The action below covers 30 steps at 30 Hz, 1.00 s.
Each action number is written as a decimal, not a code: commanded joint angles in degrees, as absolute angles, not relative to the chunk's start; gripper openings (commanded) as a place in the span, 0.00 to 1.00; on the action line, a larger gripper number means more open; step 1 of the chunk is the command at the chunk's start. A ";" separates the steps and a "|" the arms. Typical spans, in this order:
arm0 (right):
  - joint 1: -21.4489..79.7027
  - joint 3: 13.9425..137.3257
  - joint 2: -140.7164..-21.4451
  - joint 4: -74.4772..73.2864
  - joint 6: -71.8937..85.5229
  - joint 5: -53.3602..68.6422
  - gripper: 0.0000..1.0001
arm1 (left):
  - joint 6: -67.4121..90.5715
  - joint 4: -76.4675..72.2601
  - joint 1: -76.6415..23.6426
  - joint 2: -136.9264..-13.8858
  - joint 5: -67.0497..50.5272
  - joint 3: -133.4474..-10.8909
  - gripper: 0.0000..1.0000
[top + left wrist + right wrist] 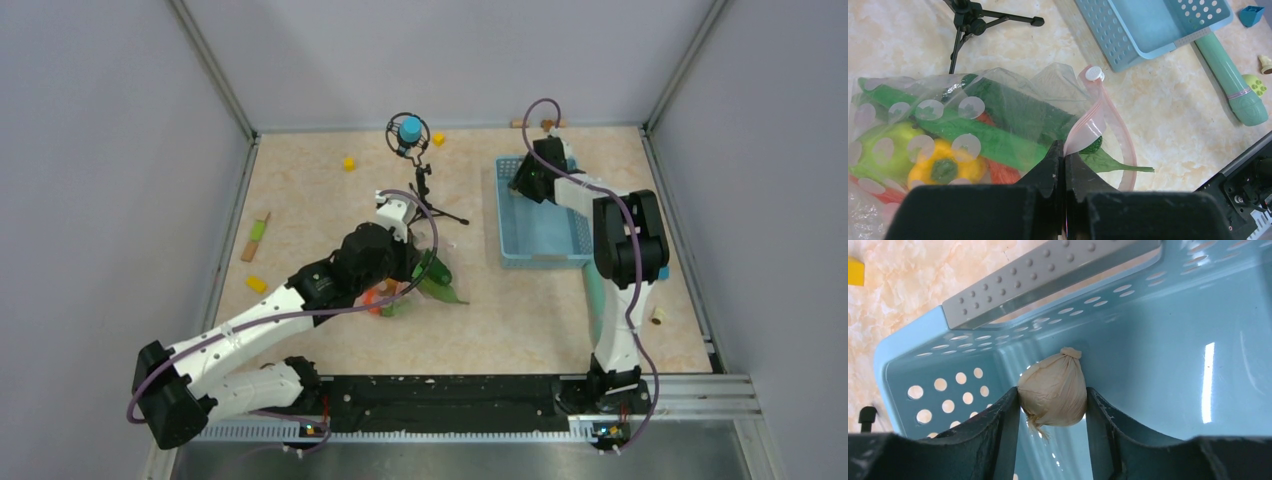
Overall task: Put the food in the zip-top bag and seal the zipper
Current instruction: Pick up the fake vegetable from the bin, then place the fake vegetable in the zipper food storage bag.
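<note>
The zip-top bag [998, 95] lies on the table holding long green cucumbers [998, 142], a yellow pepper [943, 167], a green pear [883, 150] and something orange-red [1003, 172]. My left gripper [1064, 155] is shut on the pink zipper [1088, 122], lifting the mouth edge. A green leaf [1113, 162] pokes out of the opening. In the top view this gripper [415, 265] sits over the bag [432, 280]. My right gripper [1053, 400] reaches into the blue basket [1148, 340]. Both its fingers press the sides of a small beige bulb-shaped food piece [1054, 390].
A small black tripod with a blue-topped microphone [420, 190] stands just behind the bag. A long pale teal cylinder [1233, 80] lies beside the basket [545, 255]. Yellow cubes [349, 163] and small blocks [256, 284] are scattered on the left. Walls enclose the table.
</note>
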State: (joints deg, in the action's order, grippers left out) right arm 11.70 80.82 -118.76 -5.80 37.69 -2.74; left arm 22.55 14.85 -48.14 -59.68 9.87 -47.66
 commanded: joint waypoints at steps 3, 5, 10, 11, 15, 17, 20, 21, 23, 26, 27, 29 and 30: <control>11.41 79.50 -114.91 -3.04 36.43 -2.62 0.28 | 23.03 11.62 -47.90 -60.45 9.49 -48.02 0.00; 11.40 76.90 -111.47 -2.26 35.06 -3.64 0.28 | 23.69 11.79 -47.90 -60.47 9.49 -48.31 0.00; 11.51 66.85 -97.97 1.56 31.74 -2.29 0.28 | 24.99 12.92 -47.90 -60.28 9.34 -49.32 0.00; 11.46 64.43 -94.69 2.36 31.26 -1.03 0.28 | 25.23 13.19 -47.91 -60.15 9.45 -49.50 0.00; 11.43 53.08 -81.41 7.16 29.87 9.98 0.28 | 26.28 14.39 -47.92 -59.06 10.13 -50.16 0.00; 11.65 46.19 -74.43 12.80 29.68 16.66 0.28 | 27.05 14.96 -47.93 -58.54 11.03 -50.39 0.00; 13.07 38.17 -64.22 17.90 28.28 23.86 0.28 | 28.42 16.21 -47.90 -57.94 12.21 -50.99 0.00; 14.14 36.72 -61.15 18.42 27.56 26.10 0.28 | 28.80 16.56 -47.92 -57.86 12.31 -51.18 0.00; 17.42 34.38 -55.27 19.23 25.67 28.35 0.29 | 29.46 16.80 -47.92 -57.75 11.87 -51.32 0.00; 24.46 31.68 -50.48 19.87 21.62 29.23 0.30 | 30.02 16.42 -47.90 -58.19 11.58 -51.45 0.00; 26.58 31.17 -49.64 19.93 20.60 29.71 0.30 | 30.27 16.48 -47.93 -58.45 11.35 -51.68 0.00; 29.92 30.48 -48.93 20.63 19.71 30.73 0.31 | 30.91 16.69 -47.92 -58.85 10.70 -52.09 0.00; 31.48 30.10 -49.02 21.47 19.92 30.79 0.31 | 31.12 16.70 -47.90 -59.00 10.37 -52.16 0.00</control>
